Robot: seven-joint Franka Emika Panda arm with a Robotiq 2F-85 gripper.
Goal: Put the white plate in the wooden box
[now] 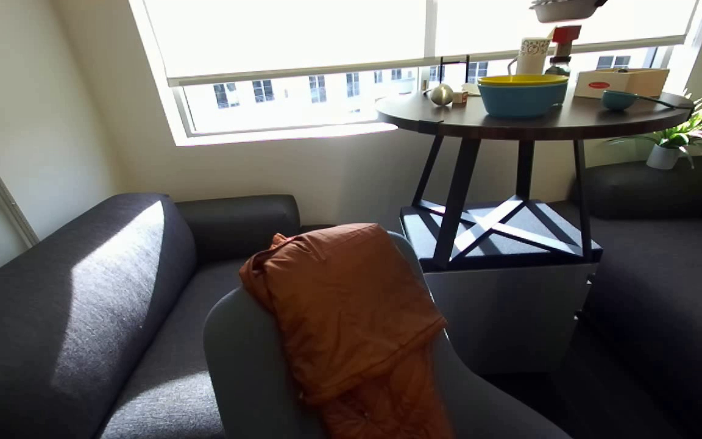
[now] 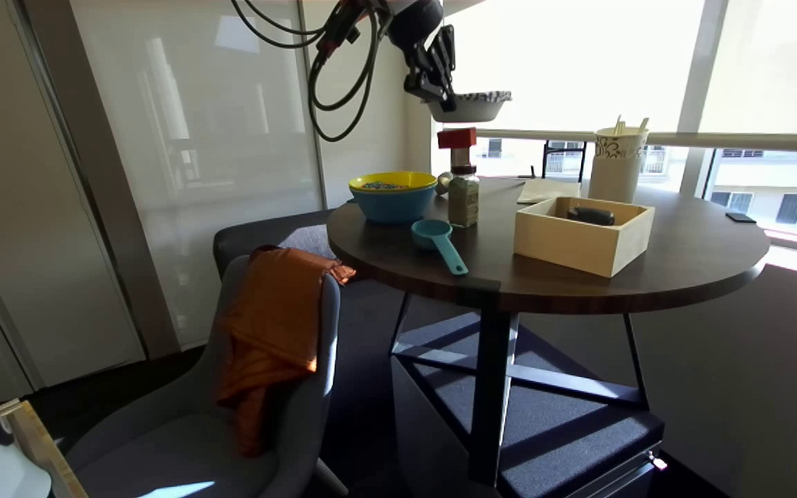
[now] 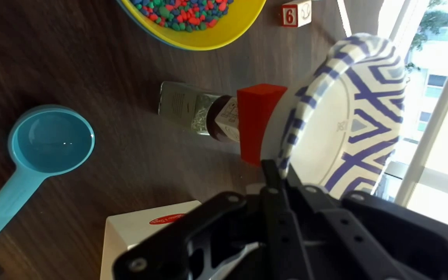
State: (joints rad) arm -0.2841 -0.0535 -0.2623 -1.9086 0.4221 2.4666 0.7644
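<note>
- Gripper (image 3: 281, 171) clamped on the rim of the white paper plate (image 3: 321, 132). Plate deep, bowl-like, purple geometric pattern on its sloping inside.
- Plate in the air, roughly level in both exterior views, just above a red block (image 2: 456, 137); thin gap between the two.
- Red block tops a stack: pale printed block (image 3: 230, 116) under it, then a glass spice jar (image 2: 463, 199), upright.
- Wooden box (image 2: 559, 242), light tan, open-topped, on the round dark table (image 2: 703, 228) near the jar; red oval label on one side. Dark object (image 2: 591, 216) inside, kind unclear. Plate is higher than the box and apart from it.
- Yellow bowl (image 3: 243, 23) nested in a blue bowl (image 1: 518, 100); small red, green and blue pieces in the yellow one.
- Teal measuring scoop (image 3: 53, 140) lying near the jar, cup facing up.
- Metallic ball (image 1: 442, 94) and a small block marked 6 (image 3: 296, 14), both near the bowls.
- Tall patterned paper cup (image 2: 616, 169) behind the box in an exterior view, pale handles (image 2: 643, 125) poking out.
- Orange garment (image 1: 351, 305) draped over a grey chair (image 1: 235, 341), dark sofa (image 1: 113, 292) beside it.
</note>
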